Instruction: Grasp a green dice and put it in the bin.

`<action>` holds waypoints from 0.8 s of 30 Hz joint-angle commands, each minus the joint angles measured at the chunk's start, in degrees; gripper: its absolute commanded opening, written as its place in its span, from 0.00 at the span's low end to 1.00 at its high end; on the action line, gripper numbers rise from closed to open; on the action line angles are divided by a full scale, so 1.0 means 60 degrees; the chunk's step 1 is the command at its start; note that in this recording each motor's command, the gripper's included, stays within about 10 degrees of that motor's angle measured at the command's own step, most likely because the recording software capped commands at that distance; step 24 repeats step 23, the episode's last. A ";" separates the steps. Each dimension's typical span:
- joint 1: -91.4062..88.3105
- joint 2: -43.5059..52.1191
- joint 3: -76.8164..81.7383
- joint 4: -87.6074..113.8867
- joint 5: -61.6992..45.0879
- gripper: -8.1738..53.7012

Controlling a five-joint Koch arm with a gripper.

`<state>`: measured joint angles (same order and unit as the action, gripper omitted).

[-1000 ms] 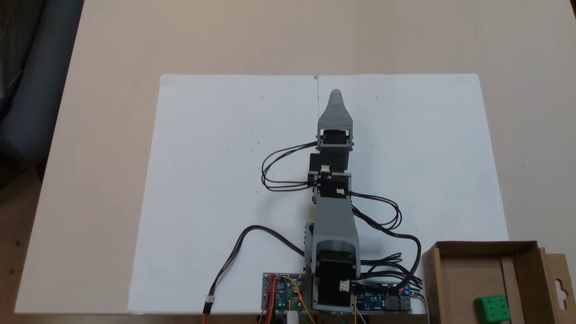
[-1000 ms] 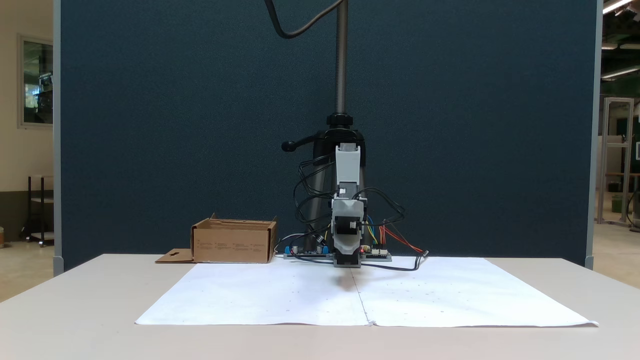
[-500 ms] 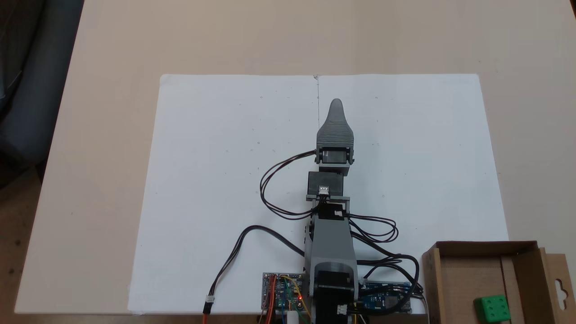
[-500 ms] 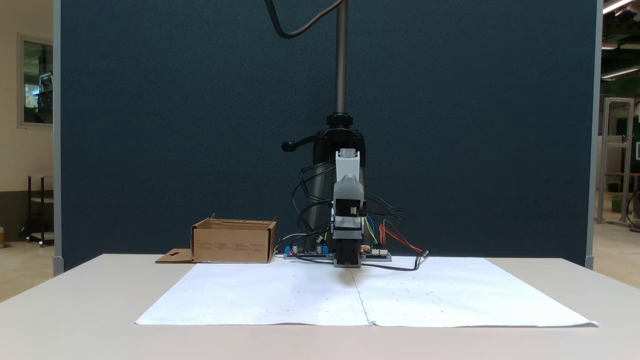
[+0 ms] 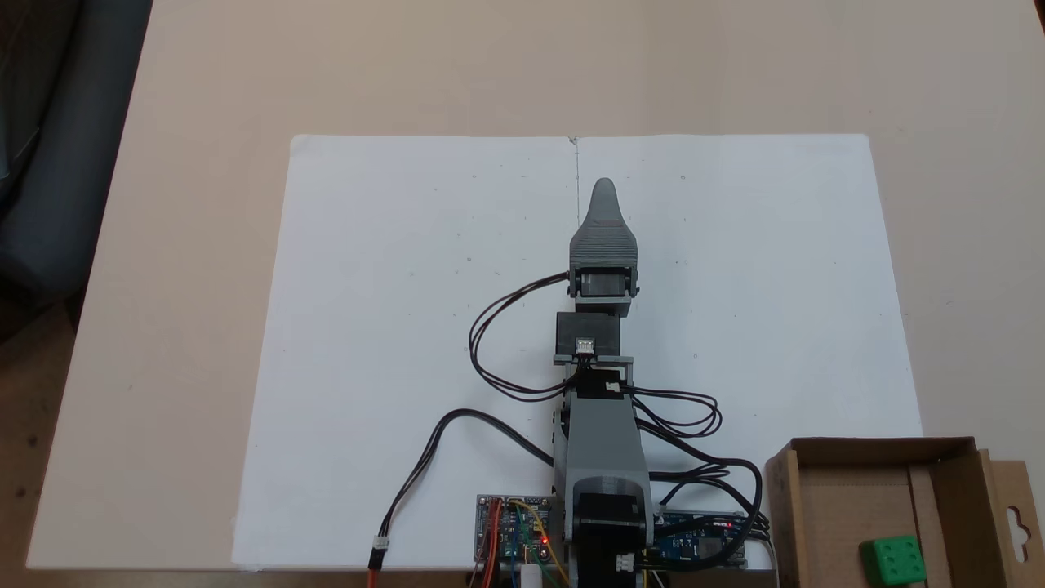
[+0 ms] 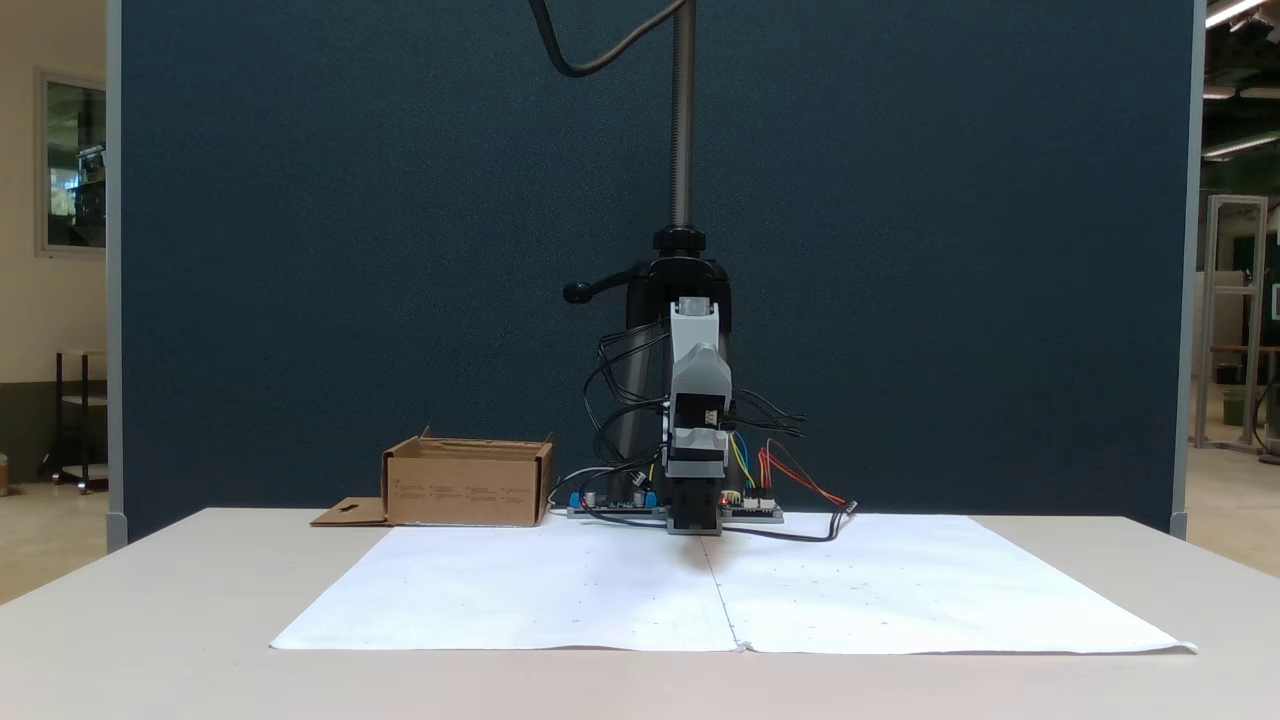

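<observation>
The green dice point(image 5: 892, 560) lies inside the bin point(image 5: 878, 445), a brown cardboard box at the bottom right of a fixed view; the box point(image 6: 468, 492) also stands left of the arm's base. My gripper point(image 5: 604, 193) points away from the base over the middle of the white paper, far from the dice. It hovers above the paper point(image 6: 694, 522). One grey jaw covers the other from above, and nothing shows between them. The dice is hidden behind the box wall in the view from the table's front.
A large white paper sheet point(image 5: 392, 327) covers the beige table point(image 5: 204, 98). Black cables point(image 5: 498, 343) loop beside the arm, and circuit boards point(image 5: 510, 535) sit at its base. A dark pole point(image 6: 683, 110) and blue partition stand behind.
The arm has drawn back toward its base, so the gripper tip sits a little nearer the base and higher. The dice and box have not moved.
</observation>
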<state>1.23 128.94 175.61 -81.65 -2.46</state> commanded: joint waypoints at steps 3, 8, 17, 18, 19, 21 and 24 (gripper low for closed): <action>0.0132 0.0967 0.0645 -0.0630 -0.0264 0.86; 0.0073 0.0967 0.0645 -0.0645 -0.0234 0.86; 0.0073 0.0967 0.0645 -0.0659 -0.0220 0.86; 0.0088 0.0967 0.0645 -0.0659 -0.0234 0.86; 0.0073 0.0967 0.0645 -0.0674 -0.0234 0.86; 0.0073 0.0981 0.0645 -0.0703 -0.0220 0.86; 0.0073 0.0981 0.0645 -0.0688 -0.0234 0.86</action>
